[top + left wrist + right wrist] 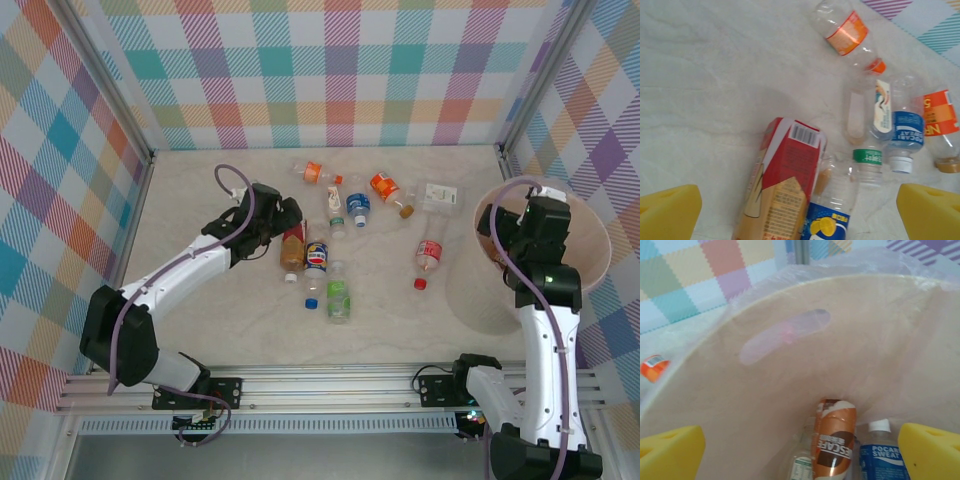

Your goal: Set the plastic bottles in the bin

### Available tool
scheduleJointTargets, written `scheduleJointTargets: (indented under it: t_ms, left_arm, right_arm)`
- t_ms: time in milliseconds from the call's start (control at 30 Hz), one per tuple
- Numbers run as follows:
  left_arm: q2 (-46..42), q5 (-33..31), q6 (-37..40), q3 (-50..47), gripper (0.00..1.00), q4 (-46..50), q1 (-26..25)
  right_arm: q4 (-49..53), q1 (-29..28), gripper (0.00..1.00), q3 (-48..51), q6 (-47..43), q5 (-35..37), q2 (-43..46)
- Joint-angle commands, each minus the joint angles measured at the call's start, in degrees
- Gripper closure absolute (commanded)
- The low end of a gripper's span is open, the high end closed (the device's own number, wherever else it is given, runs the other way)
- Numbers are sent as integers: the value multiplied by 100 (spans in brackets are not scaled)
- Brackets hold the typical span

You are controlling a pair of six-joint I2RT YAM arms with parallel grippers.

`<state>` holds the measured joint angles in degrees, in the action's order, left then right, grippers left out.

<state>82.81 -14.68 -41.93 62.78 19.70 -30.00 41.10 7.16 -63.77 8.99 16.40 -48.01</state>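
Top view: about nine bottles (316, 258) lie on the table (200, 330), well apart from the bin (598, 250). Left wrist view: left gripper (800, 220) gapes empty over a red-labelled bottle (785, 185). Right wrist view: right gripper (801, 450) gapes empty above the bin, with at least three bottles inside; most of the task is judged left to do.

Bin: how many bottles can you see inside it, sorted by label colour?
Brown-label bottle: 1
Blue-label bottle: 1
Pale-label bottle: 1
Total: 3 showing inside the bin
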Motion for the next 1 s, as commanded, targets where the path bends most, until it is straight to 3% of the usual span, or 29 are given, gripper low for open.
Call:
scheduleJointTargets:
  t_ms: [0, 67, 133, 367, 500, 700, 967]
  left_arm:
    - [35, -90, -270, 29, 0, 370, 107]
    - [26, 14, -285, -26, 0, 380, 126]
    - [34, 84, -287, -55, 0, 402, 134]
    - [43, 307, -205, -107, 0, 489, 135]
    - [81, 413, -201, -145, 0, 646, 135]
    - [64, 691, -156, -396, 0, 799, 117]
    - [-42, 831, 352, -890, 1, 558, -198]
  right_arm:
    - [-345, -5, 0, -192, 99, -1351, 198]
    - [-753, -15, 0, -26, 48, -2623, 263]
    - [-1094, -50, 0, 116, 220, -3234, 283]
    - [-1542, -568, 0, 120, 298, -3999, 137]
    - [-1616, -1215, 0, 51, 189, -3957, -22]
    - [-1744, -2272, 0, -63, 147, -3282, -636]
    - [-2190, -2836, 0, -52, 261, -2739, -1311]
